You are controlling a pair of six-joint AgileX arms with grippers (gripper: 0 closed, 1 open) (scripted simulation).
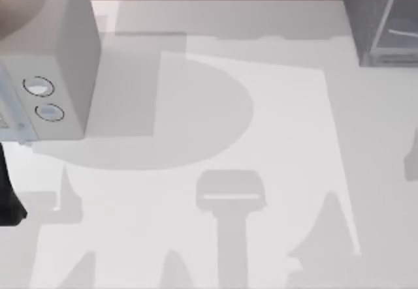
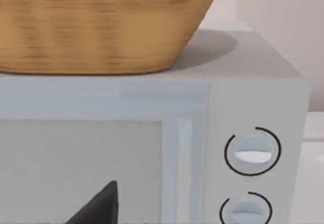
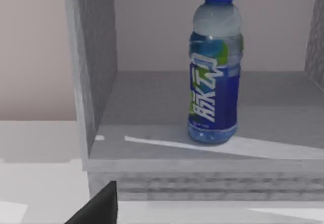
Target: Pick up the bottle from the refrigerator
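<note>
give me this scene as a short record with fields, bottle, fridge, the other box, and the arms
bottle: upright on the refrigerator floor, blue cap on, ungrasped
refrigerator: table's far right corner, front open toward right wrist camera
microwave: far left, two dials
basket: sits on microwave
left arm: at left edge
right gripper: facing the bottle, short of the refrigerator

I count one bottle (image 3: 214,67), standing in one refrigerator (image 3: 96,82). There is one grey-white box (image 1: 62,60) at the upper left of the top view, with two ringed discs (image 1: 38,87) on its front, and one wicker basket (image 2: 101,24) on it.
</note>
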